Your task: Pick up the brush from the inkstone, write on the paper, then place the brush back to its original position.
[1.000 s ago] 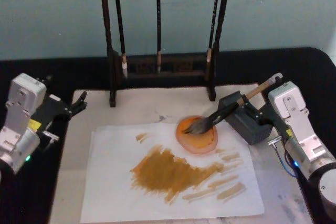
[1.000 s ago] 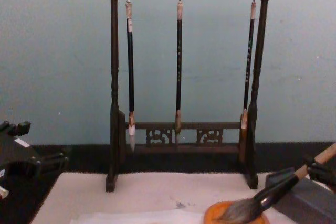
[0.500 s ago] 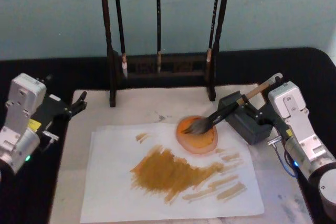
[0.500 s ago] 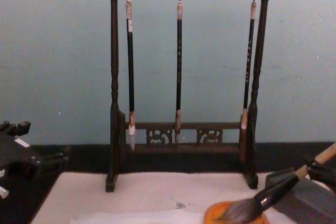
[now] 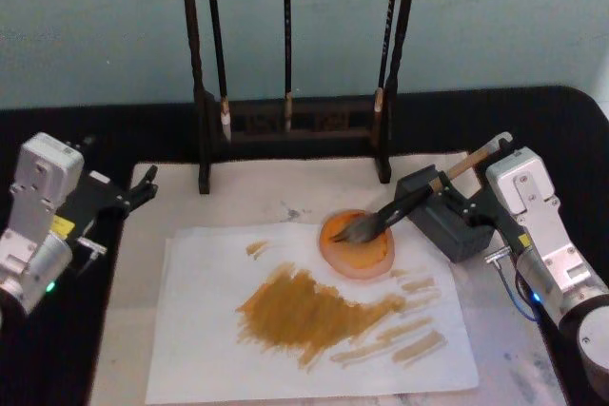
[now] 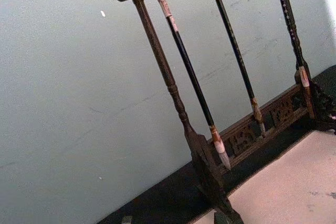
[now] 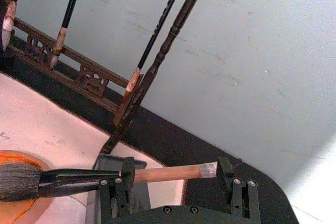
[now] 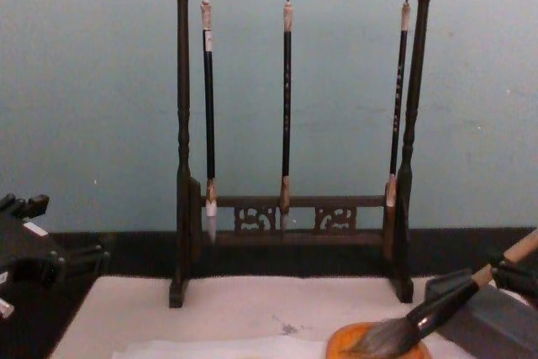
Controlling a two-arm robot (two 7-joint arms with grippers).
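My right gripper point(image 7: 173, 182) sits at the table's right edge, fingers spread along the brush point(image 5: 400, 208) handle; the brush leans on the inkstone point(image 5: 447, 214), bristles in the orange dish point(image 5: 357, 244). Paper point(image 5: 200, 349) lies open beside. My left gripper is open.

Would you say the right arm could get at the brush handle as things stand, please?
Probably yes. The right end effector already sits at the handle of the brush, which runs lengthwise from finger to finger in the right wrist view. The handle juts past the inkstone, and nothing lies between.
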